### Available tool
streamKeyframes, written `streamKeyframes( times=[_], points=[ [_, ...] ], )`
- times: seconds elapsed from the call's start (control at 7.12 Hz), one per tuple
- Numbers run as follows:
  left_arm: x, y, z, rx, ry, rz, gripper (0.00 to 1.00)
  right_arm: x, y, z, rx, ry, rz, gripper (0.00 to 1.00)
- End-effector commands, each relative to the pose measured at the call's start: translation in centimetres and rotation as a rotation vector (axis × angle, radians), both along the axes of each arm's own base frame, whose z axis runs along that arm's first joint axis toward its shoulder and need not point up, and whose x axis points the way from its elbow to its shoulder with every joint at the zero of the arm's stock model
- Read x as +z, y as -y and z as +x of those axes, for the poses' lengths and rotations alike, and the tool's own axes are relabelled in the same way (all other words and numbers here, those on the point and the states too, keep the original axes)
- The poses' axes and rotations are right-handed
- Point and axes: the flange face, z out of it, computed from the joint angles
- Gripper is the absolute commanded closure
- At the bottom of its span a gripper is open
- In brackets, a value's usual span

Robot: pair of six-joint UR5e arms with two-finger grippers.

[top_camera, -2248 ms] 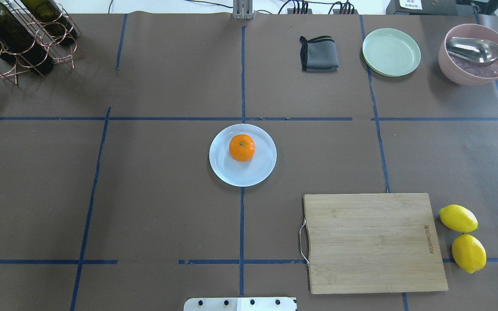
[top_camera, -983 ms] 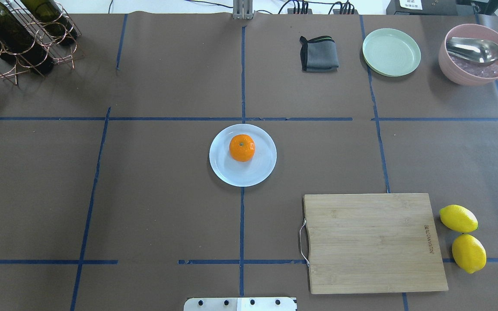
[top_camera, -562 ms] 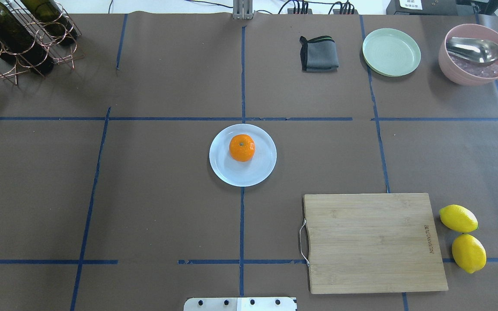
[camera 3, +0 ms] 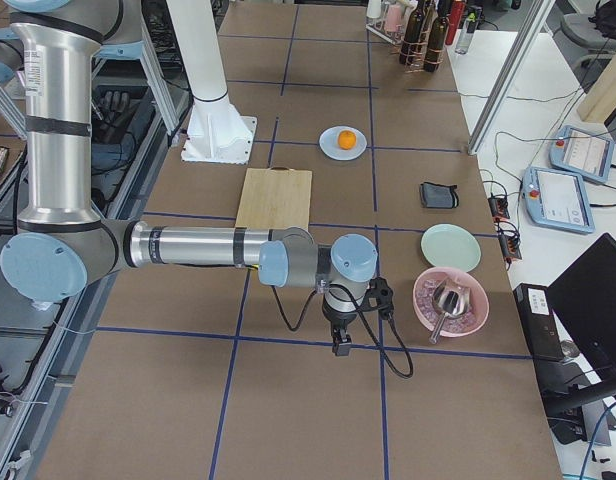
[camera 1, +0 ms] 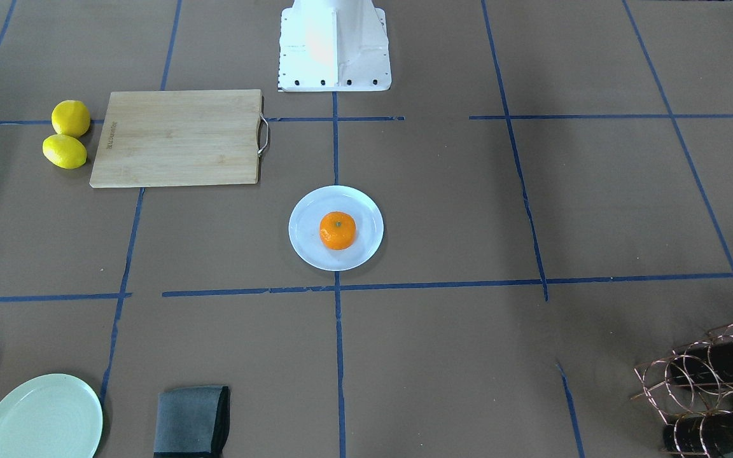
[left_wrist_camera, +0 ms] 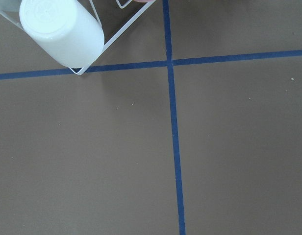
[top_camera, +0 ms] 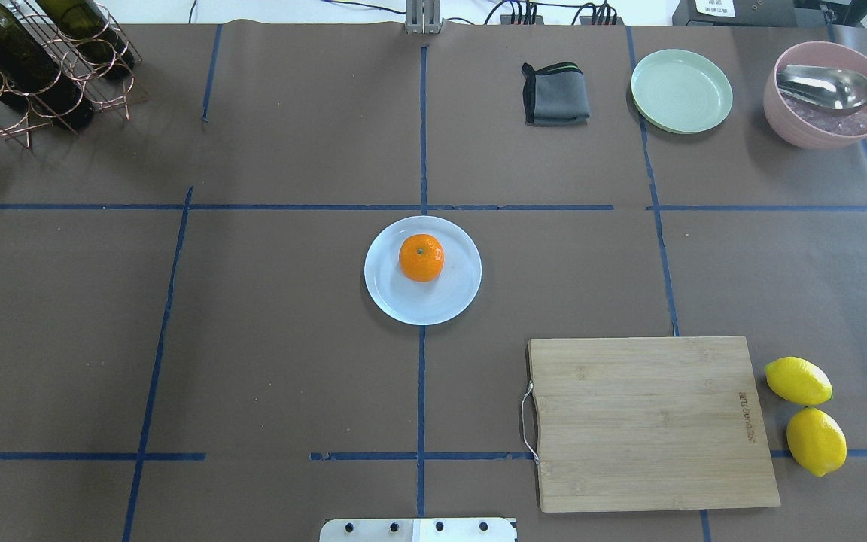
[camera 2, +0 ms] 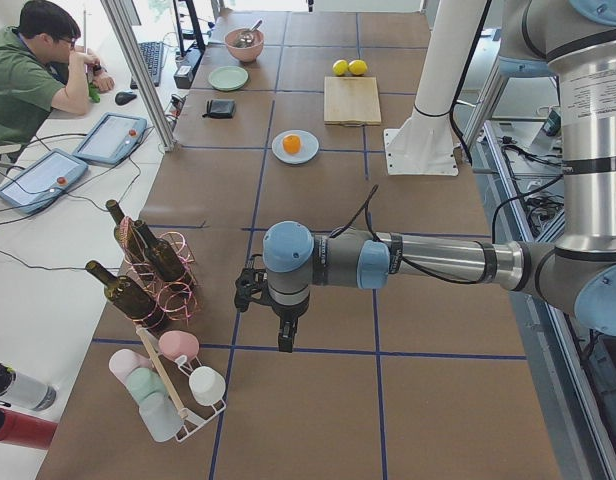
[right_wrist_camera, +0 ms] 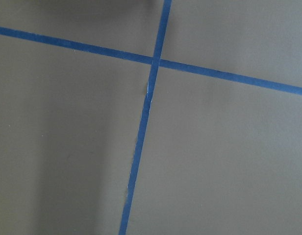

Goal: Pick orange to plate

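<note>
brown table (top_camera: 253, 339) holds plate (top_camera: 450, 299), green plate (top_camera: 682, 90), cutting board (top_camera: 648, 421), lemons (top_camera: 798, 381), cloth (top_camera: 555, 94), bowl (top_camera: 791, 129).

The orange (top_camera: 421, 257) is vivid orange, plate (top_camera: 433, 306) pale blue-white, table (top_camera: 290, 339) brown with blue lines (top_camera: 420, 391).

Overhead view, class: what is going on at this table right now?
The orange sits on the plate at the table's middle, and nothing holds it. Both arms are out at the table's ends: the left gripper hangs near a white cup, the right gripper near the pink bowl. Whether either is open cannot be told.
</note>
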Motion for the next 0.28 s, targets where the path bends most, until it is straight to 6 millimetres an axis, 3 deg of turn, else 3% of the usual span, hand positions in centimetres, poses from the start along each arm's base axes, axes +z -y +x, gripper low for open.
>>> streamKeyframes(
  times=[0.0,0.14],
  points=[
    [0.07,0.0,0.0,0.0,0.0,-0.001,0.0,0.03,0.0,0.0,0.0,0.0,-0.001,0.0],
    [0.07,0.01,0.07,0.002,0.0,-0.001,0.0,-0.05,0.01,0.0,0.0,0.001,0.001,0.0]
  ],
)
